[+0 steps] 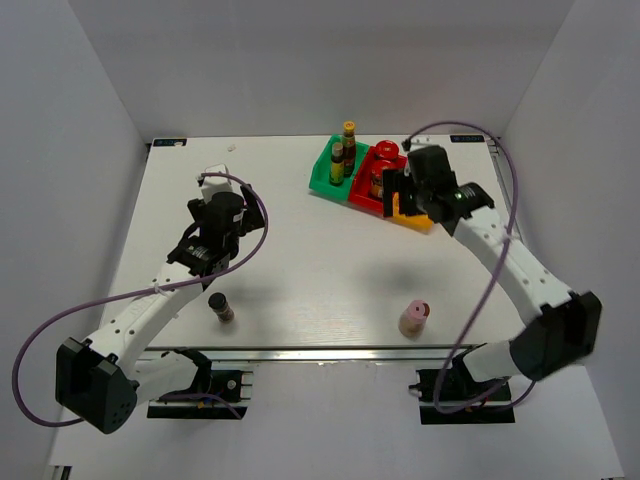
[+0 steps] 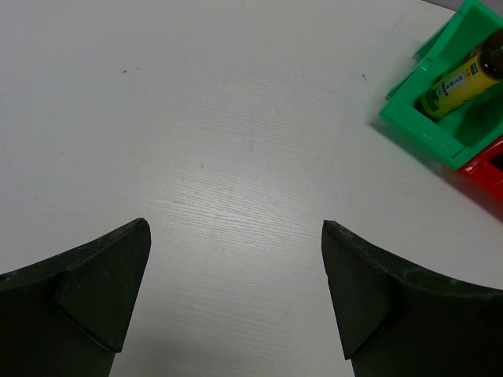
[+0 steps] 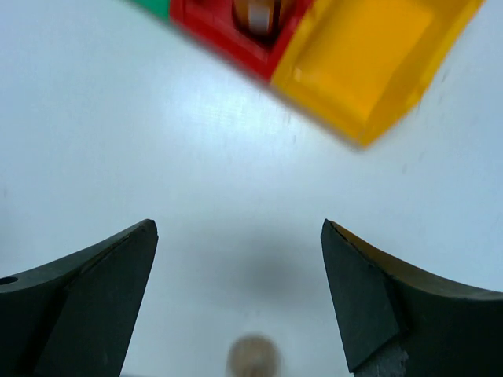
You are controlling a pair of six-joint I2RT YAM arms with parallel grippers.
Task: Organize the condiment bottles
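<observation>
Nearest the arm bases, a small dark black-capped shaker (image 1: pixel 221 307) stands upright on the white table (image 1: pixel 300 250) at the left. A pale pink-capped bottle (image 1: pixel 413 318) stands upright at the right, well apart from it. Further in, the left gripper (image 2: pixel 236 228) hangs over bare tabletop left of centre, its fingers wide apart with nothing between them. The right gripper (image 3: pixel 240 228) is at the far right by the bins, its fingers likewise spread wide and holding nothing. A blurred round thing at the bottom of its wrist view cannot be made out. At the far right, three bins sit in a row, touching. The green bin (image 1: pixel 325 178) holds two slim yellow-capped bottles (image 1: pixel 349 140) upright, the red bin (image 1: pixel 368 190) holds the squat red-lidded jars (image 1: pixel 385 155), and the yellow bin (image 1: pixel 415 220) is partly hidden under the right gripper
</observation>
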